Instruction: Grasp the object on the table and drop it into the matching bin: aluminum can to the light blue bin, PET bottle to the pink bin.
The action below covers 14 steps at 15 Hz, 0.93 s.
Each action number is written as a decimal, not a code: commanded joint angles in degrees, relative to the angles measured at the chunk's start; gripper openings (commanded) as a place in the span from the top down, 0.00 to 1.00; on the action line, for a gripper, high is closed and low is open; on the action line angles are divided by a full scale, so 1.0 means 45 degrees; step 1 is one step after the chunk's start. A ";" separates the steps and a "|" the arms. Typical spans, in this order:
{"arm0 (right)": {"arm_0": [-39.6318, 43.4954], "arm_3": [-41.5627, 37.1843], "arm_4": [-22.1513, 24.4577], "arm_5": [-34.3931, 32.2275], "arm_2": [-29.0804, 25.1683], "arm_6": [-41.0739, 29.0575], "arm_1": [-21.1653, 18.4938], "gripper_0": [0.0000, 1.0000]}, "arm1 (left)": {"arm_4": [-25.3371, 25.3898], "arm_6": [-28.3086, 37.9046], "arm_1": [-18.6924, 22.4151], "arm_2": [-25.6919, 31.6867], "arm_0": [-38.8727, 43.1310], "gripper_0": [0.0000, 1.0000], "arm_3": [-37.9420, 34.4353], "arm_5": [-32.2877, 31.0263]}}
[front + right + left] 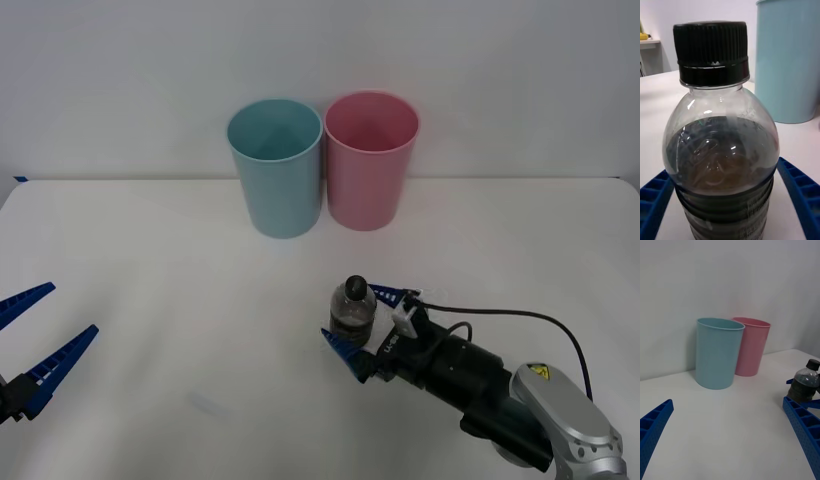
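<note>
A white table (150, 260) fills the front view. At its back, near the top centre of the frame, two tall cups stand side by side, almost touching: a light blue bin (275, 165) on the left and a pink bin (370, 158) on the right.

Lower, just right of centre, a small clear bottle (354, 308) with a black cap and dark liquid stands upright on the table, well apart from both bins. The right gripper (363, 325) reaches in from the lower right corner, its blue ribbed fingers on either side of the bottle's lower body. In the right wrist view the bottle (720, 150) takes up most of the picture, with a finger beside each flank and the light blue bin (788, 60) behind it at upper right. The fingers are still wide open around the bottle, just starting to close.

The left gripper (30, 345) waits at the lower left edge of the front view, fingers spread wide and holding nothing. Its wrist view shows both bins in the upper middle and the bottle (805, 384) at the right edge.

The step in hand appears to be securing the grasp. To do it well, the fingers should squeeze evenly on the ribbed lower body, keeping the bottle upright, then lift it clear above the rims before carrying it back to the pink bin (750, 347), not the blue one (718, 352) beside it.
</note>
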 commanded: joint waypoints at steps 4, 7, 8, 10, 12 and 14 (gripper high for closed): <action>-0.0078 -0.0001 -0.0022 0.0050 0.0000 -0.0015 -0.0004 1.00 | 0.0000 0.0000 0.0000 0.0000 0.0000 0.00 0.0000 0.0000; -0.0156 -0.0001 -0.0217 0.0030 0.0000 -0.0034 -0.0043 1.00 | 0.0000 0.0000 0.0000 0.0000 0.0000 0.00 0.0000 0.0000; -0.0156 -0.0001 -0.0374 -0.0009 0.0000 -0.0054 -0.0082 1.00 | 0.0000 0.0000 0.0000 0.0000 0.0000 0.00 0.0000 0.0000; -0.0078 -0.0352 -0.0706 -0.0029 0.0000 -0.0171 -0.0317 1.00 | 0.0000 0.0000 0.0000 0.0000 0.0000 0.00 0.0000 0.0000; 0.0137 -0.1016 -0.1096 0.0050 0.0019 -0.0425 -0.0688 1.00 | 0.0000 0.0000 0.0000 0.0000 0.0000 0.00 0.0000 0.0000; 0.0390 -0.1778 -0.1253 0.0128 0.0019 -0.1206 -0.1039 1.00 | 0.0000 0.0000 0.0000 0.0000 0.0000 0.00 0.0000 0.0000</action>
